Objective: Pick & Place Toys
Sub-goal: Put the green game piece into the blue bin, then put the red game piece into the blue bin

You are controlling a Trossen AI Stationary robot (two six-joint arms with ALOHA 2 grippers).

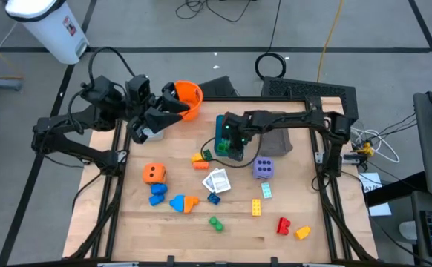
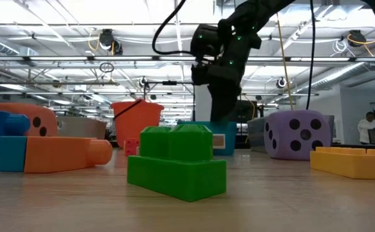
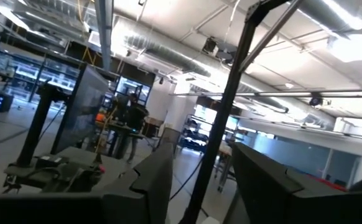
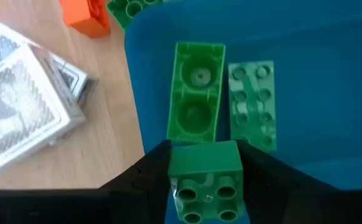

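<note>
Two green plastic bricks (image 4: 196,93) already lie flat in the teal rectangular tray (image 4: 318,106), and your right gripper (image 4: 204,180) hangs just above that tray's near edge, its fingers pinching a third small green square brick (image 4: 204,168) between them. In the high view you can place the right gripper (image 1: 233,137) over the tray (image 1: 225,141) near the table's middle.

Your left gripper (image 1: 173,106) sits at the back left, beside the orange plastic bucket (image 1: 190,96); its two dark fingers (image 3: 153,180) stand a little apart with nothing seen between them, pointing out into the room.

Out on the wooden table (image 1: 201,233) you still have loose toys: the large orange die (image 1: 154,173), the purple die (image 1: 263,168), the stack of small white printed cards (image 1: 217,180), blue bricks (image 1: 157,194), a green brick (image 1: 215,222) toward the front, a yellow brick (image 1: 255,208), a red brick (image 1: 283,225) and a yellow-orange brick (image 1: 302,233) at the front right. The cards (image 4: 28,93) lie just in front of the tray's near wall, on bare wood.
</note>
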